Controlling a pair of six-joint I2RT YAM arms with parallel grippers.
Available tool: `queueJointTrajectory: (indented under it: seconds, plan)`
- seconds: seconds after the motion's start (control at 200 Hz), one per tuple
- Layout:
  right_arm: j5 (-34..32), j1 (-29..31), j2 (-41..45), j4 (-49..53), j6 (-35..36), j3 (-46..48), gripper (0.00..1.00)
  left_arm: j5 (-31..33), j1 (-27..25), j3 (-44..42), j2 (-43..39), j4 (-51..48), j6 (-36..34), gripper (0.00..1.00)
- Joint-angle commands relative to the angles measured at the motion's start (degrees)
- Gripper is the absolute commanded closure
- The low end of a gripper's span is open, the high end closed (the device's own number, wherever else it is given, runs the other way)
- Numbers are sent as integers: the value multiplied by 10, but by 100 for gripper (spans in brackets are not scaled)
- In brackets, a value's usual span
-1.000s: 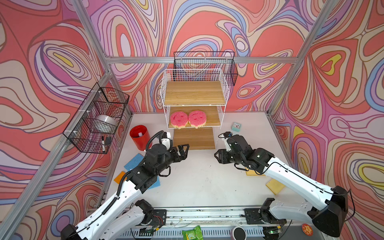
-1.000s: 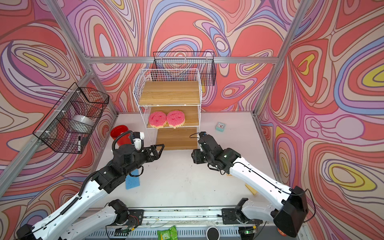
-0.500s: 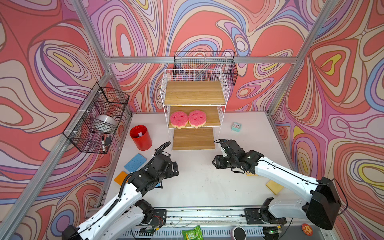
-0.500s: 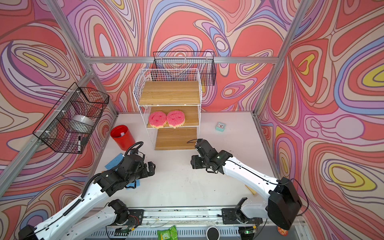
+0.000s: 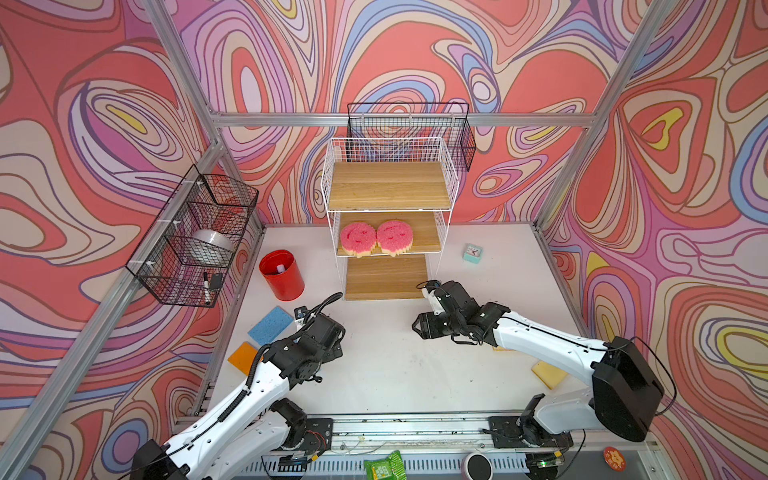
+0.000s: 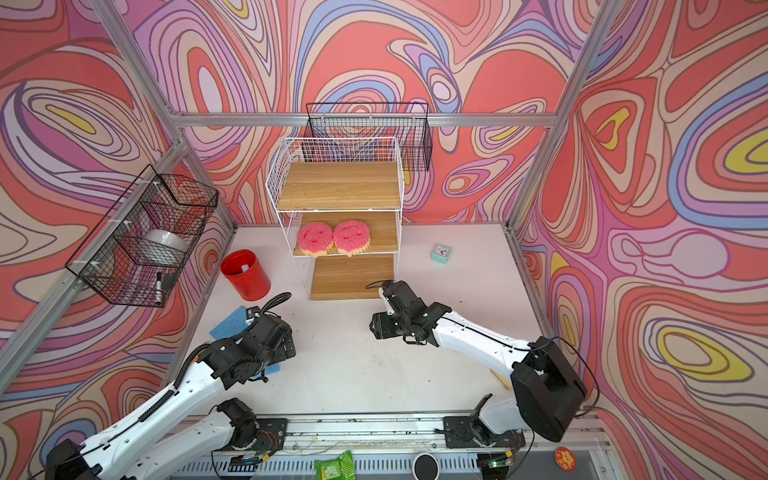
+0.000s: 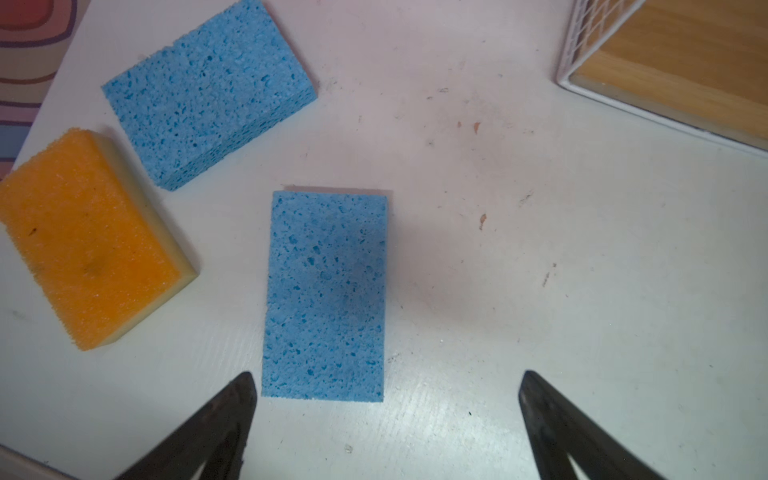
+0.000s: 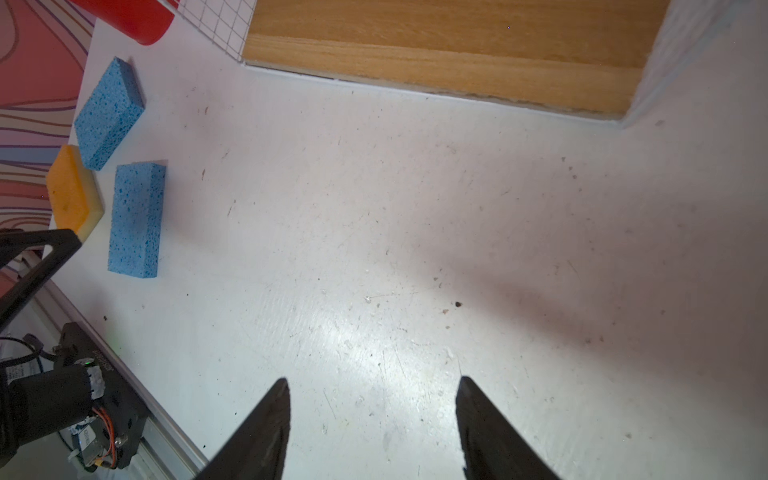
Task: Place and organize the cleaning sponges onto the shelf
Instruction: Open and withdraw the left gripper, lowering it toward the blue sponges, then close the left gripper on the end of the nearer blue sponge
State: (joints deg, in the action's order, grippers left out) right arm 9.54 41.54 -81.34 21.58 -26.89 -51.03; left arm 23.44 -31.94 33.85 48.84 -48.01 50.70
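One pink smiley sponge (image 5: pixel 358 239) and a second pink smiley sponge (image 5: pixel 394 237) lie side by side, edges touching, on the middle board of the shelf (image 5: pixel 388 187), toward its left end.

In front of the shelf and off to its left, a blue sponge (image 7: pixel 326 295) lies flat on the white table (image 5: pixel 395 374). The widely spread fingers of the left gripper (image 7: pixel 386 374) are still well above it. That gripper is released and grasps nothing. The fingers do not touch the sponge.

Farther left of the shelf, near the table's edge, a second blue sponge (image 7: pixel 208 89) and an orange sponge (image 7: pixel 89 237) lie just beside each other. The orange one is orange face up, with a pale yellow layer under it.

Before the shelf's right front corner, the right gripper (image 8: pixel 374 379) hangs over bare table, jaws parted with nothing between them. Well out from the shelf's front right, a yellow sponge (image 5: pixel 549 373) lies flat beside the right arm.

A red cup (image 5: pixel 282 274) stands just left of the shelf's bottom board, and a small mint-green clock (image 5: pixel 472 252) sits to the shelf's right. One black wire basket (image 5: pixel 409 124) hangs on the wall behind the shelf. A second black wire basket (image 5: pixel 195 237) hangs on the side wall, left of the shelf.
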Motion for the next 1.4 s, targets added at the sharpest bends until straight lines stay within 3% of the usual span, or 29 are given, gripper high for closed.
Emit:
queueJointTrajectory:
  seconds: [0.0,0.15,0.37,0.566,0.891,0.991,1.212,1.397]
  plan:
    - [35,-4,-7,-34,18,11,35,7,37,-28,-6,-16,33,0]
    - [54,-13,-8,-40,32,21,35,-13,85,-38,-1,11,26,0]
    - [71,-21,-9,-64,31,35,35,-101,162,-91,15,79,-11,0]
    - [73,-24,-6,-75,26,43,35,-124,182,-98,19,93,-20,2]
    - [78,-30,-4,-84,21,48,35,-168,187,-71,120,127,-52,9]
    - [78,-32,-1,-86,19,50,35,-176,187,-72,125,133,-56,16]
    - [77,-35,-2,-86,19,50,35,-186,187,-80,108,138,-58,41]
    - [73,-37,0,-82,20,49,34,-217,186,-88,106,149,-60,49]
